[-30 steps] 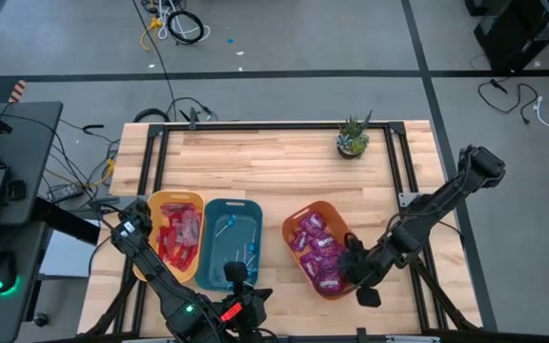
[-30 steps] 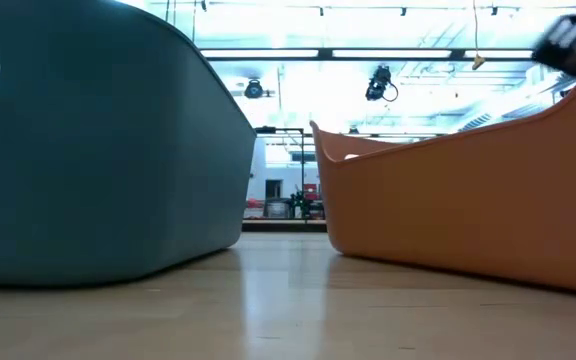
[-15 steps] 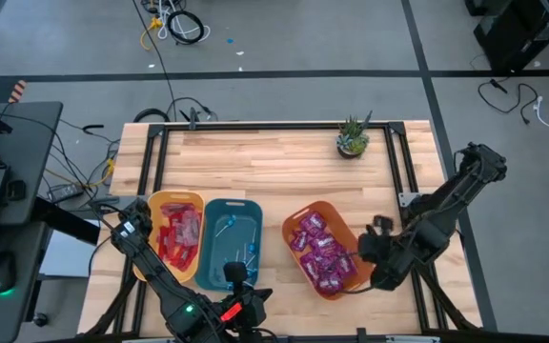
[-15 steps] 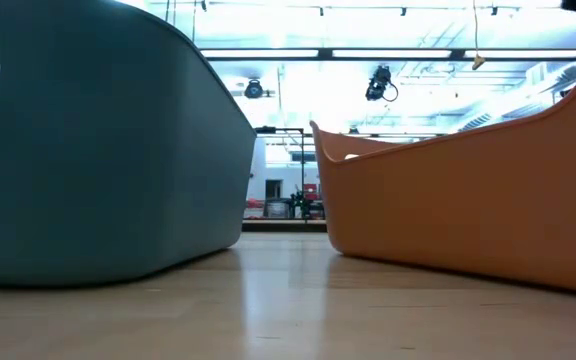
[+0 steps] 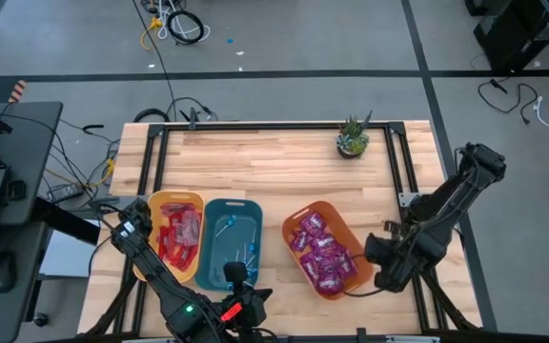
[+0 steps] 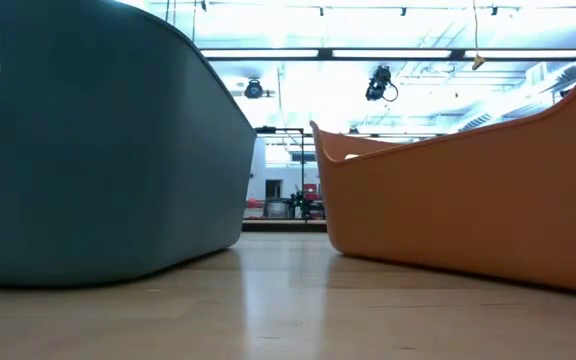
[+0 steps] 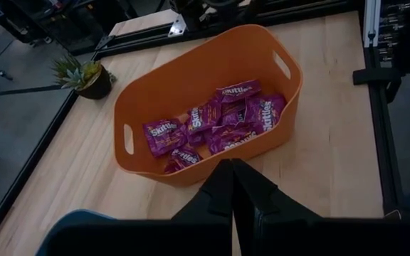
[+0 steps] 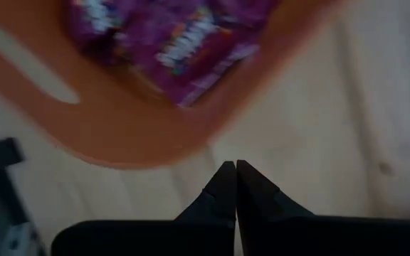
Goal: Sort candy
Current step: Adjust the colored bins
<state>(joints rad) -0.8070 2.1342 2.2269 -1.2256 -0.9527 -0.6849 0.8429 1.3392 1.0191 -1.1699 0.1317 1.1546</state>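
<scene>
Candy sorted by kind, seen from above. Shiny purple-magenta packets lie heaped and overlapping at about 4 o'clock on the table, white lettering visible on several. Flat red packets are piled at about 8 o'clock, overlapping, mostly lying flat. Tiny blue lollipops on thin white sticks lie scattered between the two piles, near 7 o'clock, few in number.

Light wood table with a black frame; sitting on it are yellow, teal and orange bins, plus a little plant.
</scene>
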